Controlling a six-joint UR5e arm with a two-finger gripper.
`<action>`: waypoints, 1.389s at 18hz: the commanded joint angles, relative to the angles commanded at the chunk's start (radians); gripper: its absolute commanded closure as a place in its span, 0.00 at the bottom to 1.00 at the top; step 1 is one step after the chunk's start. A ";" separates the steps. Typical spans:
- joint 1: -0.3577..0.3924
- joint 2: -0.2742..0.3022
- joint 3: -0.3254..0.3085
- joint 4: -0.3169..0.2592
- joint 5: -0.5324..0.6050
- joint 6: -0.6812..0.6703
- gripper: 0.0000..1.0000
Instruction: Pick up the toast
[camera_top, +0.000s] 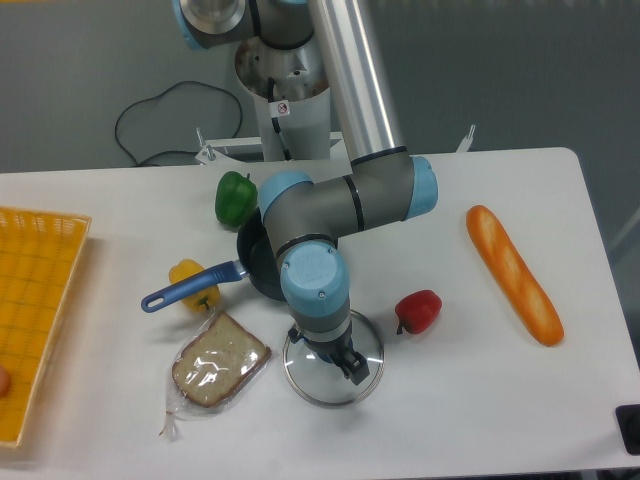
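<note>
Just to the left of the end effector (349, 367), on the white bench (480, 420), the toast (220, 360) is seen lying flat in its clear crinkly bag, the twisted tail of the bag trailing toward the near edge. The end effector is poised over a glass lid (334, 362) with a metal rim, and whether it is touching the lid or only hanging above it cannot be told. Its fingers are seen from above and are largely masked by the wrist, but they are spread; nothing is seen to be held.

Behind the end effector a dark pan with a blue handle (195, 285) is partly hidden by the arm. A yellow pepper (192, 280) lies under that handle, a green pepper (236, 198) farther back, a red pepper (418, 311) just to the right, and a baguette (513, 272) well off to the right. A yellow basket (38, 300) stands far to the left.

The step in hand is judged to be the approach: the toast has not been reached, and the end effector is offset from it to the right. A short sideways shift to the left is called for next, followed by a descent with the fingers opened across the slice. Because the slice lies so flat and the bag is slippery, a low, well-centred closure would be needed.
</note>
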 joint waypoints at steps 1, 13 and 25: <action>0.002 0.002 0.000 -0.002 0.002 0.023 0.00; 0.006 0.080 -0.009 -0.003 -0.048 0.029 0.00; -0.027 0.103 0.002 0.000 -0.153 -0.254 0.00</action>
